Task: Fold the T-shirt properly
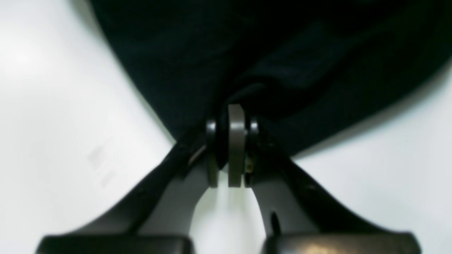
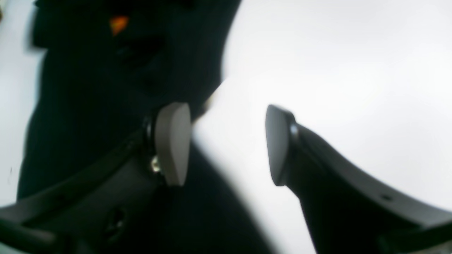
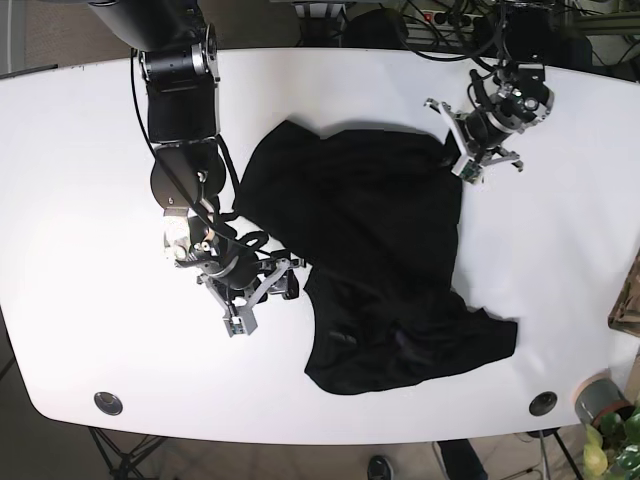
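1. White tabletop (image 3: 90, 200) fills the base view, with cables and gear along its far edge and a plant at the near corner.
2. Across its middle lies the black T-shirt (image 3: 380, 270), rumpled and bunched, its lower part twisted toward the near edge. No clean fold shows, so I judge the task barely begun: flattening and every fold remain.
3. At the shirt's far corner sits the left claw (image 1: 231, 141), its pads pressed together on a pinch of the cloth, which spreads away from it in the wrist view.
4. Beside the shirt's opposite edge is the right claw (image 2: 226, 144), partly open and holding nothing. One pad overlaps dark fabric, the other is over bare tabletop; whether it touches the cloth I cannot tell.
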### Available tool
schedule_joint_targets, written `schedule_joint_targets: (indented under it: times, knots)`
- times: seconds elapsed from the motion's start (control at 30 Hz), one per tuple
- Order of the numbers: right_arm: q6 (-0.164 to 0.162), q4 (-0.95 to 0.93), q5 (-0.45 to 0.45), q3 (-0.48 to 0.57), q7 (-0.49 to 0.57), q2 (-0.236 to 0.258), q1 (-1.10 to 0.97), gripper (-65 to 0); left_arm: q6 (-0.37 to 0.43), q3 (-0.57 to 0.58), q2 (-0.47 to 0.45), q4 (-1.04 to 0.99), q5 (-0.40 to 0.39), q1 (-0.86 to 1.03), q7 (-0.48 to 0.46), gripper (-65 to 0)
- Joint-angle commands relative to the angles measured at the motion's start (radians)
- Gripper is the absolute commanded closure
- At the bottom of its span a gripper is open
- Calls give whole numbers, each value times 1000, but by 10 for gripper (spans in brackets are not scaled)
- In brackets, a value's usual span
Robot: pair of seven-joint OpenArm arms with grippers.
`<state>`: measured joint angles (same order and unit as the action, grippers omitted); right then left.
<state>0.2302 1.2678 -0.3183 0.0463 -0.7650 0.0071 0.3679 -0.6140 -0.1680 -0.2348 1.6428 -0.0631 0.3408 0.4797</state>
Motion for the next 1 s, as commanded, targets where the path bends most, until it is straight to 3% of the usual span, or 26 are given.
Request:
schedule_joint_targets:
  times: [0.0, 0.23, 0.43, 0.5, 0.67, 0.97]
  knots:
    - [8, -29, -11, -3, 43, -20, 47, -333, -50, -95, -7, 15, 6, 19, 3, 0]
    - [15, -153, -11, -1, 75, -65, 87, -333, -84, -253, 5, 14, 10, 33, 6, 0]
    - [16, -178, -14, 13, 75, -106, 82, -338, -84, -278, 2, 12, 10, 34, 6, 0]
    - [16, -178, -23, 51, 75, -109, 78, -361, -84, -279, 2, 12, 10, 34, 6, 0]
    - [16, -176, -23, 103, 75, -117, 56, -504, -84, -278, 4, 12, 10, 33, 6, 0]
    - [16, -179, -12, 102, 115, -129, 12, -514, -84, -276, 2, 10, 12, 33, 6, 0]
